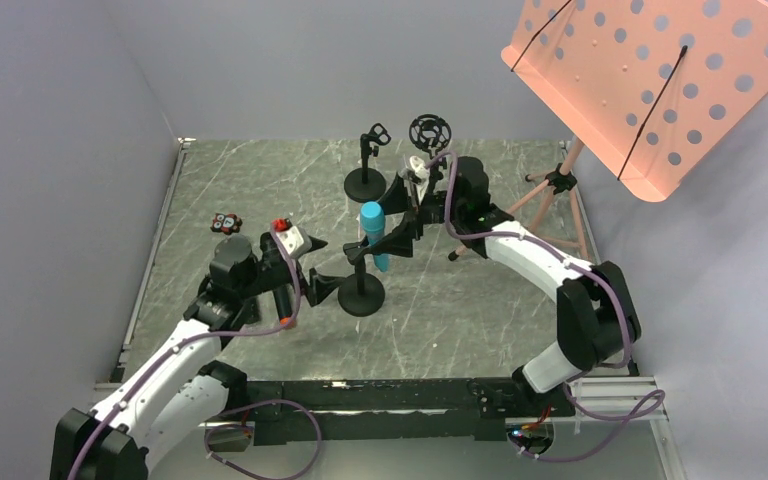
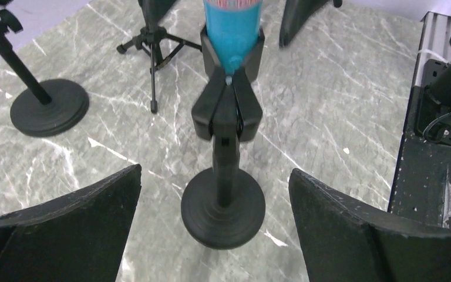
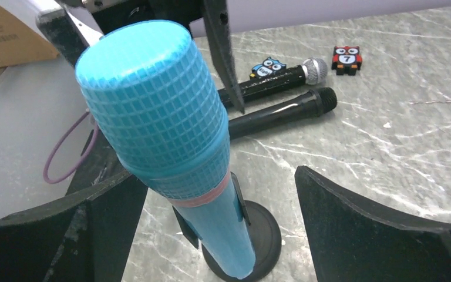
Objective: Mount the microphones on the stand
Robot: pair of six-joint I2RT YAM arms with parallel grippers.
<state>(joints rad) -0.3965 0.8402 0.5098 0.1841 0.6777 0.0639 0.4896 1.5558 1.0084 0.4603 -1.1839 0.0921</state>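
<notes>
Light, stiff, slick-looking turquoise plastic stick microphone (image 3: pixel 173 153) sat clipped in black round-base stand (image 2: pixel 225 154) between the spread-wide right gripper (image 3: pixel 216 176) fingers, left gripper (image 2: pixel 214 170) also spread, facing the stand (best gripped mid-barrel).

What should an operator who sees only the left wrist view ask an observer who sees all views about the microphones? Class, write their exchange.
Operator: I see a turquoise mic seated in a stand clip. Where are the others?
Observer: The right wrist view shows a silver-headed black mic and a second black mic lying side by side on the table.
Operator: Is the right tool gripping the turquoise one?
Observer: No. The right tool is open, its fingers either side of it.
Operator: What tops the tripod behind?
Observer: A round black shock mount.
</notes>
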